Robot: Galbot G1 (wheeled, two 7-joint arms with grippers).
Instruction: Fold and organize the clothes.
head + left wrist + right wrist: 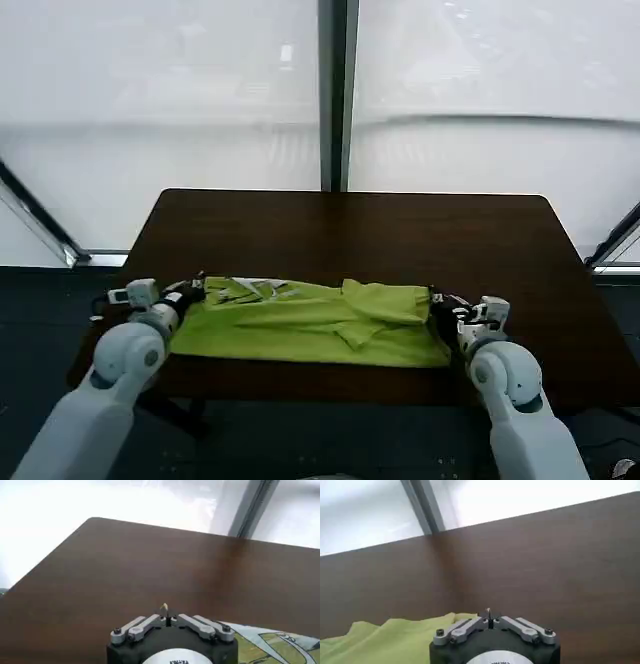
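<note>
The lime-green T-shirt [310,325] lies folded into a long strip along the near edge of the dark brown table [345,225], with a white printed graphic showing at its left end [250,288]. My left gripper [192,288] sits low at the strip's far left corner, its fingers shut; in the left wrist view the left gripper [164,608] has the T-shirt [280,645] just beside it. My right gripper [438,298] rests at the strip's right end, shut too. The right wrist view shows the right gripper [488,612] next to the T-shirt [385,640]. No cloth shows between either pair of fingertips.
The table's far half is bare wood [150,565]. White window panels and a dark post [335,95] stand behind the table. The table's near edge [320,385] runs just below the shirt.
</note>
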